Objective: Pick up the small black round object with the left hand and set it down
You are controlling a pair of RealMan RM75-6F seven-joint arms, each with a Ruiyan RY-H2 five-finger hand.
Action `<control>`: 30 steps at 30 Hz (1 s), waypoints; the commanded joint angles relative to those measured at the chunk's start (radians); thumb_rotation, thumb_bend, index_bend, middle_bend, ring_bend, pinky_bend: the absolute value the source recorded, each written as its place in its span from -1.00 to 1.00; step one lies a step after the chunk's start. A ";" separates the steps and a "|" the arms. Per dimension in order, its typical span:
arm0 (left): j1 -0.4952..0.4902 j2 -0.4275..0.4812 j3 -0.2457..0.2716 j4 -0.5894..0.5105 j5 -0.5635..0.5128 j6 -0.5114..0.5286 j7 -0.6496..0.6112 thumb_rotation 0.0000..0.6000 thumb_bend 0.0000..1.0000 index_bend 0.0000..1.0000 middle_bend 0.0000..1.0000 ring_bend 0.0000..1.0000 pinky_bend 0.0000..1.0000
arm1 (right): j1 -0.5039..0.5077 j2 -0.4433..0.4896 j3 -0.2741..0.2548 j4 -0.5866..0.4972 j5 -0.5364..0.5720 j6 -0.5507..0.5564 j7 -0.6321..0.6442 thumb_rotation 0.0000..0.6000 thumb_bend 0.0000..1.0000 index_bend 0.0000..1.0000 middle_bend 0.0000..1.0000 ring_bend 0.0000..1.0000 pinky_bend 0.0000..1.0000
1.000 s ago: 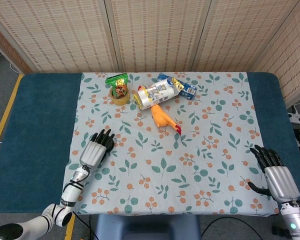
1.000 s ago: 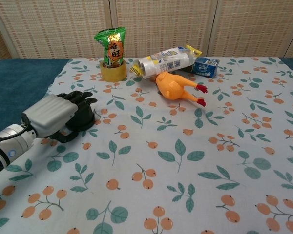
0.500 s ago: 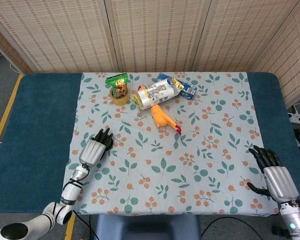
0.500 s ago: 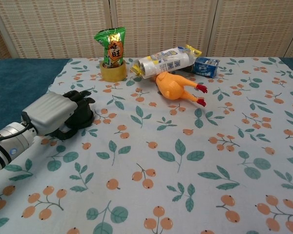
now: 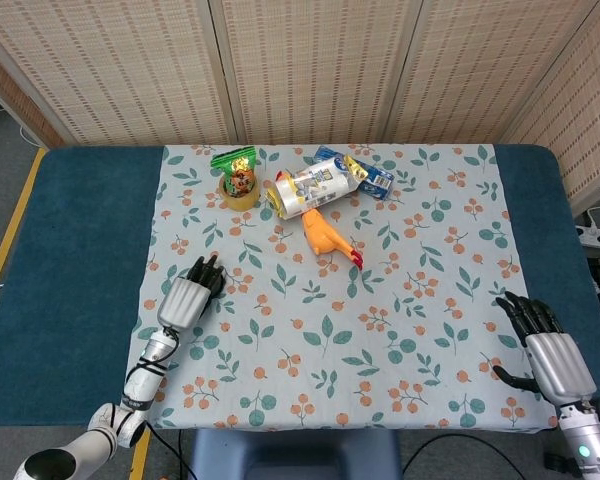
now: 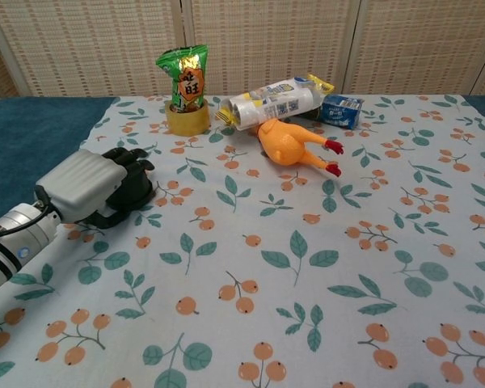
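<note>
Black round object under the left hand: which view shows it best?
The chest view: the black object shows side-on under the left hand, fingers curled over it. In the head view the left hand covers nearly all of it.

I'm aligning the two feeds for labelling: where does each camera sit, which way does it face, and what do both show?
Head view: high above the near table edge, looking steeply down on the floral cloth; left hand and right hand show.
Chest view: low at the near edge, looking forward across the table to the wicker screen; only the left hand shows.
Shared: left hand, rubber chicken, green snack bag.
</note>
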 commanded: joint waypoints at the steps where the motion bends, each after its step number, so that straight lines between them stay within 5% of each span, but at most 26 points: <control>1: -0.002 -0.005 0.001 0.008 0.002 0.003 -0.005 1.00 0.39 0.21 0.47 0.34 0.68 | 0.000 0.000 0.000 0.000 0.000 0.000 0.000 1.00 -0.83 -1.00 -1.00 -1.00 -1.00; 19: 0.003 -0.017 -0.012 0.030 -0.001 0.071 -0.114 1.00 0.50 0.37 0.63 0.48 0.79 | 0.004 -0.001 -0.002 -0.002 0.005 -0.010 -0.009 1.00 -0.83 -1.00 -1.00 -1.00 -1.00; 27: 0.085 0.095 -0.002 -0.213 0.008 0.167 -0.376 1.00 0.50 0.38 0.63 0.48 0.79 | 0.005 -0.002 -0.002 -0.001 0.009 -0.013 -0.013 1.00 -0.83 -1.00 -1.00 -1.00 -1.00; 30: 0.087 0.141 -0.062 -0.292 -0.020 0.216 -0.446 1.00 0.50 0.38 0.64 0.48 0.79 | 0.006 -0.002 -0.005 -0.003 0.004 -0.015 -0.013 1.00 -0.83 -1.00 -1.00 -1.00 -1.00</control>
